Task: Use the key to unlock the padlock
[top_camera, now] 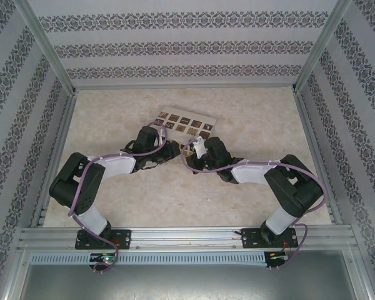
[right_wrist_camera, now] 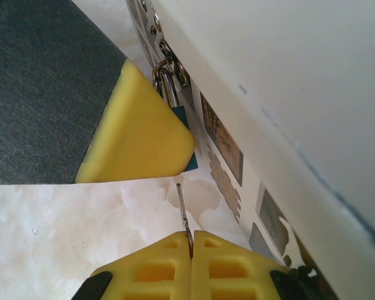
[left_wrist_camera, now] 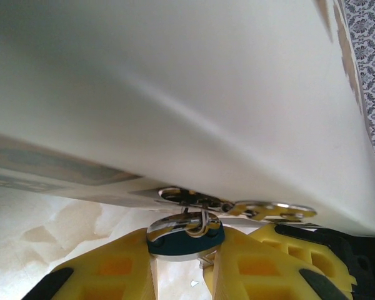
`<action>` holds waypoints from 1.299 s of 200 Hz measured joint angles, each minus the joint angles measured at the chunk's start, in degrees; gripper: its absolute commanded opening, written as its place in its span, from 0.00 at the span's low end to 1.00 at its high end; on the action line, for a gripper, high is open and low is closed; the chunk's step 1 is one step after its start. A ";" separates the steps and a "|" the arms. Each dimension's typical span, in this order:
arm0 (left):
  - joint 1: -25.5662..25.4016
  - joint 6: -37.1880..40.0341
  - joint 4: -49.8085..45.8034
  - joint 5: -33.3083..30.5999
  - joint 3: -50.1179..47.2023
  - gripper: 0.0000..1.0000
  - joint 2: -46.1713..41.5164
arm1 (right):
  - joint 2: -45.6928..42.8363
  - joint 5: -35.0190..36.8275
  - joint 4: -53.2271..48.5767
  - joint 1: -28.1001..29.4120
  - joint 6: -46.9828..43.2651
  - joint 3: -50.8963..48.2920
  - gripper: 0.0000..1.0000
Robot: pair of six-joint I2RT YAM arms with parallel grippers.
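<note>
The padlock (left_wrist_camera: 186,241) has a blue body and a silver top. My left gripper (left_wrist_camera: 184,251) is shut on it, a yellow finger on each side. Its thin shackle (left_wrist_camera: 204,222) hooks into a metal hasp (left_wrist_camera: 194,199) on the cream box. In the right wrist view the blue body (right_wrist_camera: 186,128) peeks out behind the left gripper's yellow finger (right_wrist_camera: 137,131), with the shackle (right_wrist_camera: 165,81) above. My right gripper (right_wrist_camera: 190,240) is shut on the key (right_wrist_camera: 182,209), a thin dark sliver pointing up. Its tip stops a short gap below the padlock's bottom. From above, both grippers (top_camera: 172,150) (top_camera: 197,152) meet mid-table.
The cream box with brown tiles (top_camera: 182,123) lies just behind both grippers; its pale side (right_wrist_camera: 287,94) looms close on the right and rises in front of the left gripper. The marble tabletop (top_camera: 175,194) lies below, between patterned walls.
</note>
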 measured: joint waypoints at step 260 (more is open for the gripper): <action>0.02 -1.07 -0.04 -1.11 0.00 0.23 0.00 | 2.16 -0.68 3.02 -0.02 1.57 0.74 0.00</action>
